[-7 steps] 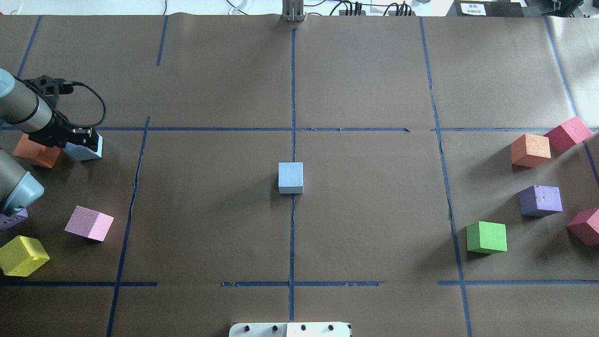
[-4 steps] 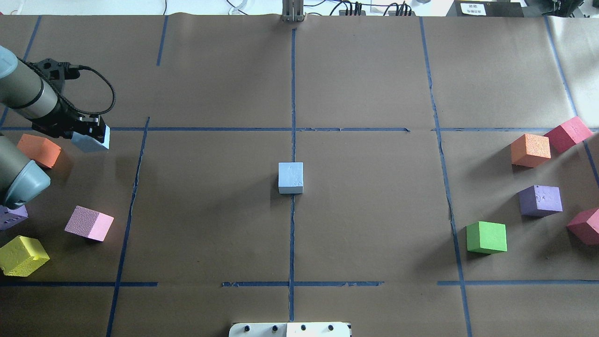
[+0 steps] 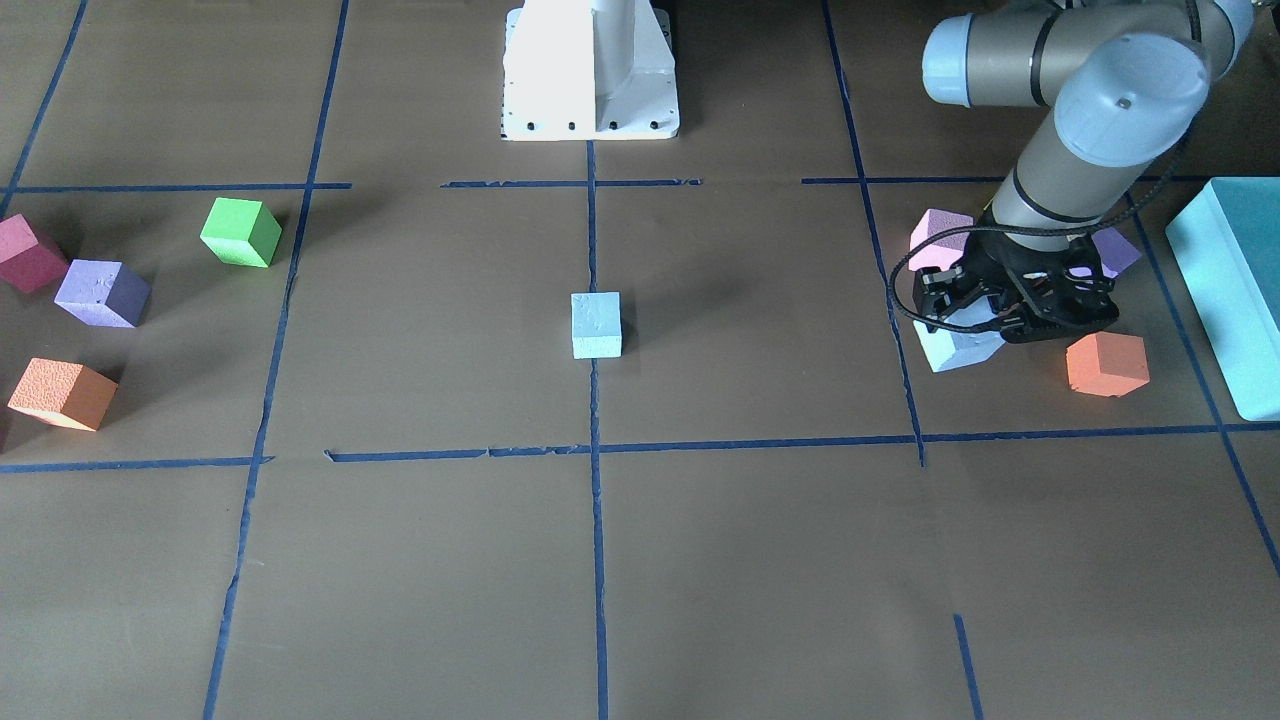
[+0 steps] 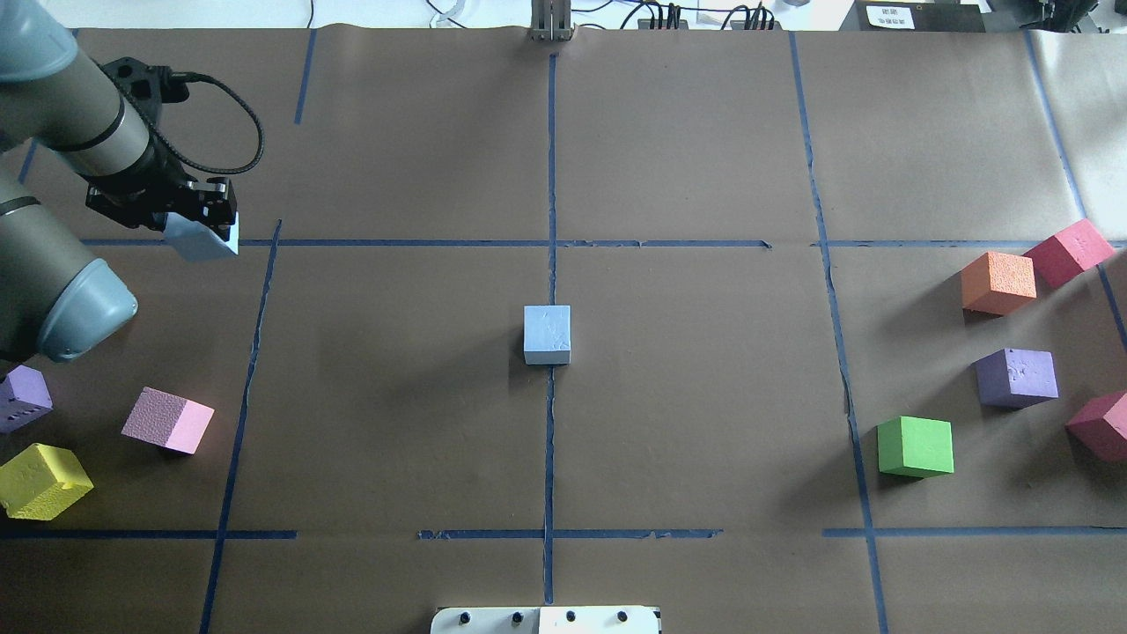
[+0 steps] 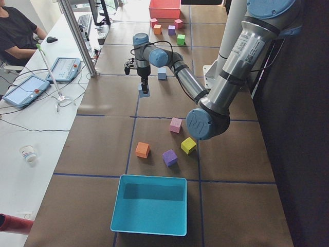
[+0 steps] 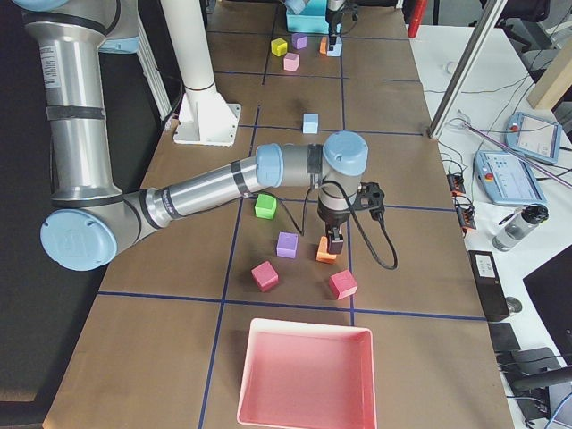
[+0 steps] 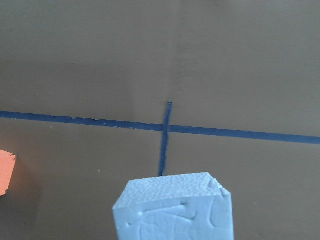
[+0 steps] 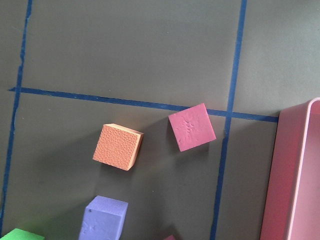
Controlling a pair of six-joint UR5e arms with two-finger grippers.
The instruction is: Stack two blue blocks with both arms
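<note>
Pale blue foam: one blue block [image 4: 202, 245] hangs clamped in the left hand [image 4: 209, 224], off the tabletop [image 4: 396, 414], well to the robot's left of the other blue block [image 4: 547, 333]. Carrying step, I'd say; next it needs squaring up above that one. The right hand [image 6: 333, 241] is empty; whether it is open or shut I cannot tell.

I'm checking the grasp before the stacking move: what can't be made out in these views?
Right gripper: shows only small in the exterior right view; open or shut cannot be told.
Left gripper: finger contact on the held blue block is covered by the gripper body overhead, out of frame in the left wrist view.
Orange cube beside it: hidden under the left arm overhead.
</note>
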